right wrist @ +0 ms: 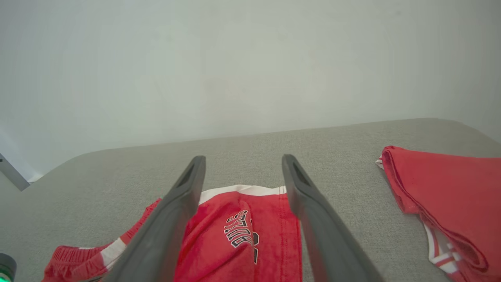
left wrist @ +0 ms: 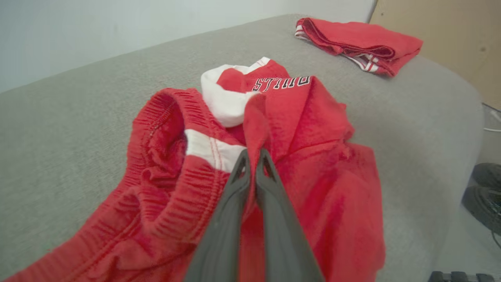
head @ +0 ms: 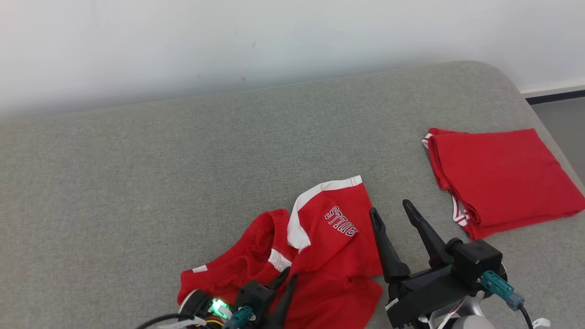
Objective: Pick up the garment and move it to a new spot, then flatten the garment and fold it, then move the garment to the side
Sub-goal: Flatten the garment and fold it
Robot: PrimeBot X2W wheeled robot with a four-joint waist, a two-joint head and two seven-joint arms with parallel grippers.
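The robot's left hand (head: pixel 290 275) (left wrist: pixel 253 156) is pinched tight on a raised fold of the crumpled red garment (head: pixel 338 246) (left wrist: pixel 325 164) (right wrist: pixel 274 219), its two dark fingers (left wrist: pixel 231 219) pressed together with the cloth ridge rising between their tips. The garment, with white trim, an elastic waistband and black-and-white lettering, lies bunched on the grey upholstered surface (head: pixel 137 183) (left wrist: pixel 58 137) (right wrist: pixel 344 156) at the near edge, in front of the robot. Just to its right, the right hand (head: pixel 391 209) (right wrist: pixel 243 159) stands with its fingers spread wide and nothing between them, its tips beside the garment's lettered panel in the head view; from the right wrist camera, the white hem and the lettering show between the two fingers. Well apart, toward the right end of the surface, a folded red garment (head: pixel 502 173) (left wrist: pixel 360 37) (right wrist: pixel 450 184) with white striped edging lies flat. A pale wall (head: pixel 228 41) runs behind the surface.
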